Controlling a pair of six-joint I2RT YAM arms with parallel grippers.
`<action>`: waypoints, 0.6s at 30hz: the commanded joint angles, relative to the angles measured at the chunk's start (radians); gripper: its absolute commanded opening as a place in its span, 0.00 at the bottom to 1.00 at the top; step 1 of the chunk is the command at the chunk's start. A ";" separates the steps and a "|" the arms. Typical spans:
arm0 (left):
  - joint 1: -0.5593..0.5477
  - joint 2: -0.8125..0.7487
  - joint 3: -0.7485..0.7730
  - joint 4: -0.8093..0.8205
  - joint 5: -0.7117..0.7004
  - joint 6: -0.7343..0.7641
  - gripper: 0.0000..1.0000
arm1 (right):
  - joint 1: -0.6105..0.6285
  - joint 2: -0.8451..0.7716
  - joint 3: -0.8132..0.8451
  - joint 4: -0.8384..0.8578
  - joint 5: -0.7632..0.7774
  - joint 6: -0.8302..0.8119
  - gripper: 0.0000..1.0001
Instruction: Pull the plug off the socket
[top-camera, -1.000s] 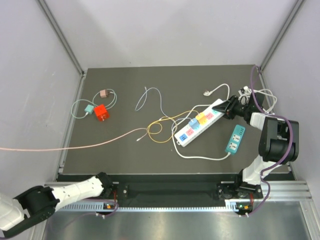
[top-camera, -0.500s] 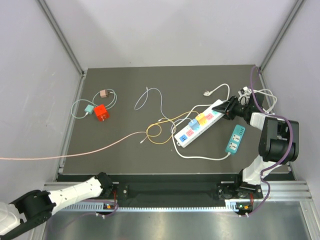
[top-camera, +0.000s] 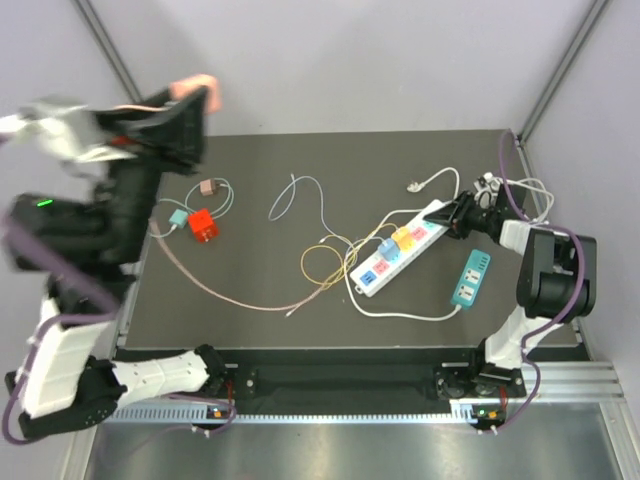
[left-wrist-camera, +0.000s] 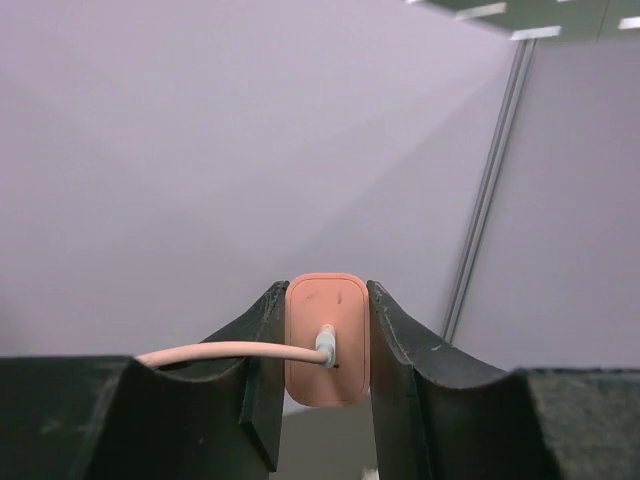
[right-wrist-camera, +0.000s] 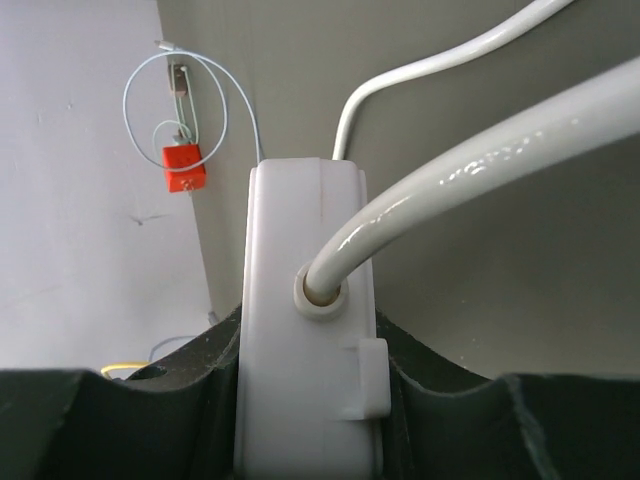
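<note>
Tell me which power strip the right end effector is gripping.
The long white power strip with the coloured sockets; the right end effector clamps its cable end. The shorter teal strip lies free beside it.

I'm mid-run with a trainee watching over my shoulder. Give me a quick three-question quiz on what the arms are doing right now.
1. Multiple choice: what is the left gripper holding? A) a red adapter B) a pink plug C) a teal power strip
2. True or false: the right gripper grips the teal power strip.
3. Fill in: the right gripper is shut on the end of the ___ power strip.
Key: 1 B; 2 false; 3 white.
</note>
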 joint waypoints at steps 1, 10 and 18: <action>-0.002 0.007 -0.071 0.051 -0.017 -0.010 0.00 | 0.013 0.092 0.074 0.003 0.063 -0.121 0.00; -0.002 0.020 -0.183 0.111 0.008 -0.030 0.00 | 0.055 0.073 0.162 -0.201 0.112 -0.322 0.67; -0.001 0.017 -0.218 0.115 0.045 -0.042 0.00 | 0.044 -0.079 0.214 -0.379 0.201 -0.587 1.00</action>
